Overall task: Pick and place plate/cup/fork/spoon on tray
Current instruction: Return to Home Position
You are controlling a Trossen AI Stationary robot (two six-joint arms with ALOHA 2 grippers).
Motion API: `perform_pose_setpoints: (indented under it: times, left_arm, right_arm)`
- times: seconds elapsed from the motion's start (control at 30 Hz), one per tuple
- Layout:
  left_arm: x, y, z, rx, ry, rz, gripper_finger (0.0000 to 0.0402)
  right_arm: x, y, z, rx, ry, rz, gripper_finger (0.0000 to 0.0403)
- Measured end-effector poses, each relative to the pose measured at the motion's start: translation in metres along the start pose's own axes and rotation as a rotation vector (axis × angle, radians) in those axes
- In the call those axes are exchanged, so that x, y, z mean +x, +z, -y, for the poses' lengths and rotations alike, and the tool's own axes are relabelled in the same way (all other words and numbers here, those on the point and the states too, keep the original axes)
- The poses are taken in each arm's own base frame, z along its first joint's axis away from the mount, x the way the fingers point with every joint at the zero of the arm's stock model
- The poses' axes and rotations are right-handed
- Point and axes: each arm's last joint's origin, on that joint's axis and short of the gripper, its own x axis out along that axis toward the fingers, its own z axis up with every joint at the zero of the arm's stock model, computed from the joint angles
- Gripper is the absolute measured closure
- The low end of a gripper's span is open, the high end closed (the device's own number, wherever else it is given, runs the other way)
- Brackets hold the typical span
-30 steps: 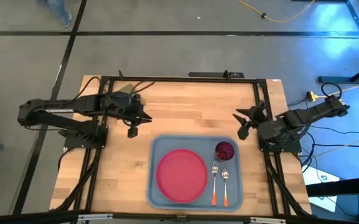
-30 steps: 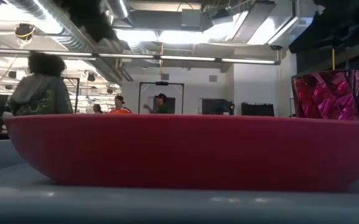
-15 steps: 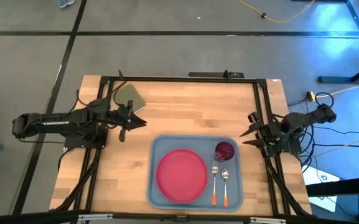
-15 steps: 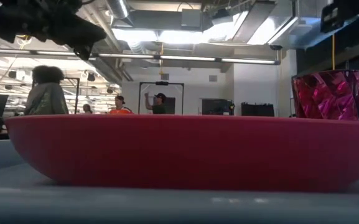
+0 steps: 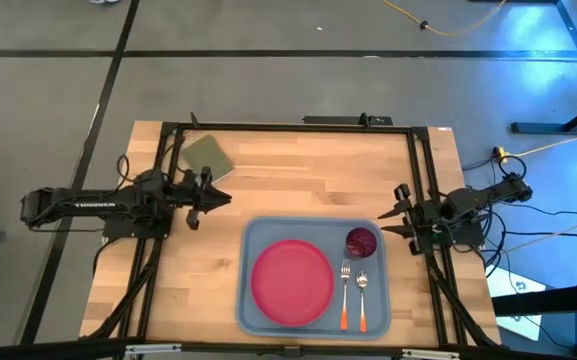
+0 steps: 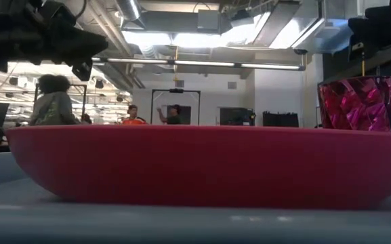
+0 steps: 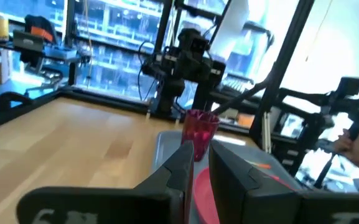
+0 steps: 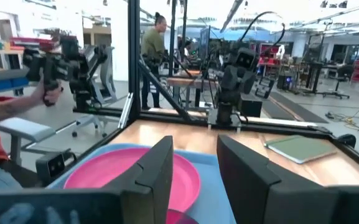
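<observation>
Left arm (image 5: 88,203): folded short, gripper raised and near-level, pointing toward 3 o'clock. Left end effector (image 5: 206,196): holds nothing, fingers (image 7: 178,171) parallel with a narrow gap between them. Right arm (image 5: 478,198): folded short, pointing toward 9 o'clock. Right end effector (image 5: 396,210): holds nothing, fingers (image 8: 157,168) parted wider than the left's.

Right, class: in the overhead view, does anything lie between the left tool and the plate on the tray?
Nothing visible does. Only bare table separates the left tool from the tray, and the plate lies just inside its rim. The green pad sits farther back, off that line. The right tool waits at the table's right edge.
</observation>
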Motion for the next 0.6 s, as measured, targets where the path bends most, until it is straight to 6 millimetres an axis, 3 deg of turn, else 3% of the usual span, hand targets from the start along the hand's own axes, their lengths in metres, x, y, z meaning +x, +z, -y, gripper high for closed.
perform_pose_setpoints:
  times: [0.07,0.33,0.53,0.6]
  left_arm:
    - [-0.003,-0.006,-0.001,-0.016,-0.005,0.019,0.036]
    - [-0.004,-0.002,0.0,0.0,-0.013,0.05,0.036]
    - [-0.005,-0.002,-0.001,-0.001,0.015,0.055,0.036]
    - [-0.004,-0.004,-0.001,-0.007,0.01,0.031,0.036]
  right_arm:
    - [0.0,0.0,0.0,-0.005,0.0,0.001,0.0272]
    - [0.0,-0.002,0.0,-0.024,-0.017,-0.018,0.0272]
    - [-0.003,0.014,0.009,0.007,-0.275,0.048,0.0272]
    - [-0.005,0.019,0.01,0.035,-0.289,0.034,0.0272]
